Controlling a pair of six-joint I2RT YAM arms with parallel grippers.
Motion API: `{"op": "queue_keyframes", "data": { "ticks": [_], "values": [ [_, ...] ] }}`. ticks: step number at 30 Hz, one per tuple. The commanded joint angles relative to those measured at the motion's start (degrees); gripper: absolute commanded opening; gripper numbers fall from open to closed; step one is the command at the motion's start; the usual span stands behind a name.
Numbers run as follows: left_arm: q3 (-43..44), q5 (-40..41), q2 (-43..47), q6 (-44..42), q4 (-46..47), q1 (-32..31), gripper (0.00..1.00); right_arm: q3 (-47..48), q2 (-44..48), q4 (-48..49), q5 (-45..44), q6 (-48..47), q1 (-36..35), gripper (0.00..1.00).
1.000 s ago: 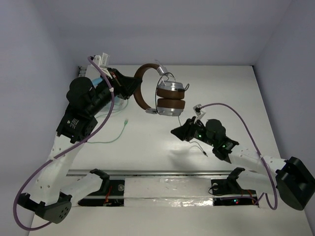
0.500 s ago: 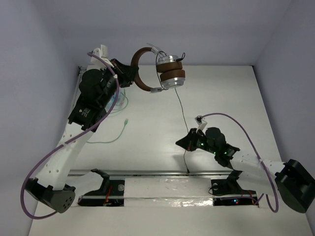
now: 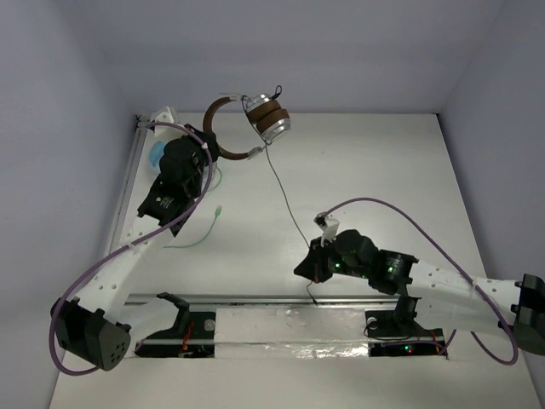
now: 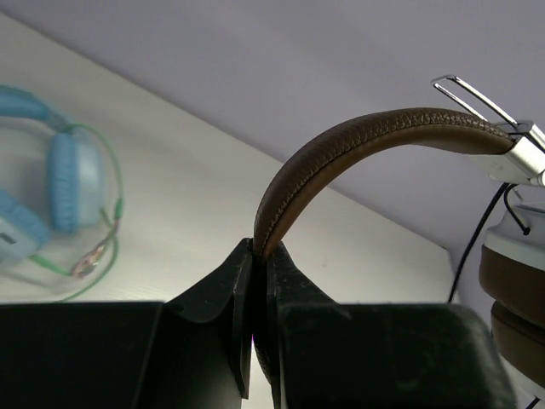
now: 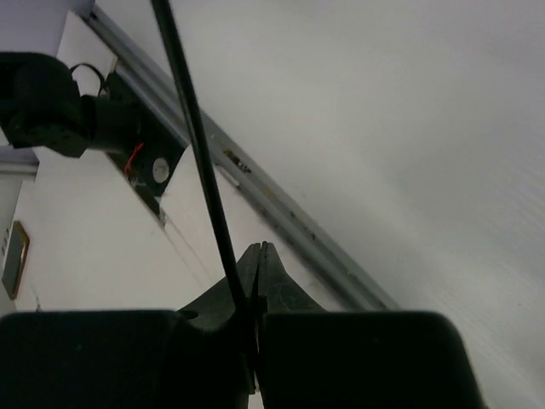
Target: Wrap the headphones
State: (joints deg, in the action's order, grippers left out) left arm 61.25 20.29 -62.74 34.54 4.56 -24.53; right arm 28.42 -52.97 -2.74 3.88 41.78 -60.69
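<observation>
The headphones (image 3: 266, 119) hang in the air at the back of the table, their brown headband (image 4: 366, 141) pinched between the fingers of my left gripper (image 4: 260, 251), which is shut on it. The silver cups and brown pads (image 4: 511, 281) dangle at the right of the left wrist view. A thin black cable (image 3: 285, 196) runs taut from the cups down to my right gripper (image 3: 308, 266) near the front rail. In the right wrist view the cable (image 5: 192, 128) enters the shut jaws of the right gripper (image 5: 260, 249). A short tail (image 3: 313, 294) hangs below.
Light blue headphones (image 3: 153, 158) lie at the back left under my left arm, and their green cable (image 3: 204, 230) trails toward the table's middle. A metal rail (image 3: 255, 300) runs along the near edge. Walls close in the back and both sides.
My left gripper has moved the headphones down and toward the back left. My right gripper has shut on the cable and moved toward the near rail, pulling the cable straight.
</observation>
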Motion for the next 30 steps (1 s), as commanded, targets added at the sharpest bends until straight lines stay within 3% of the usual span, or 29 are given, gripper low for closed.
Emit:
{"op": "queue_keyframes", "data": {
  "ticks": [1,8,20,24,30],
  "values": [
    [-1.83,9.93,0.87,-1.22,6.17,0.28,0.0,7.68,-0.99,-10.16,-8.16,-1.17,-5.13,0.0],
    [-9.56,18.19,2.97,-2.82,3.09,-1.82,0.0,24.12,-3.01,-20.89,-16.36,-4.16,-16.12,0.0],
    [-19.76,26.38,1.66,-0.09,-4.47,-18.0,0.0,42.66,-9.52,-33.02,-28.39,-17.16,-17.89,0.0],
    [-20.47,20.85,2.44,-0.44,-13.49,-18.62,0.0,44.52,-10.66,-34.96,-34.37,-20.94,-17.89,0.0],
    [-19.86,8.02,5.7,-2.89,-19.93,-22.4,0.0,45.23,-11.8,-33.83,-40.44,-25.86,-14.12,0.0]
  ]
}}
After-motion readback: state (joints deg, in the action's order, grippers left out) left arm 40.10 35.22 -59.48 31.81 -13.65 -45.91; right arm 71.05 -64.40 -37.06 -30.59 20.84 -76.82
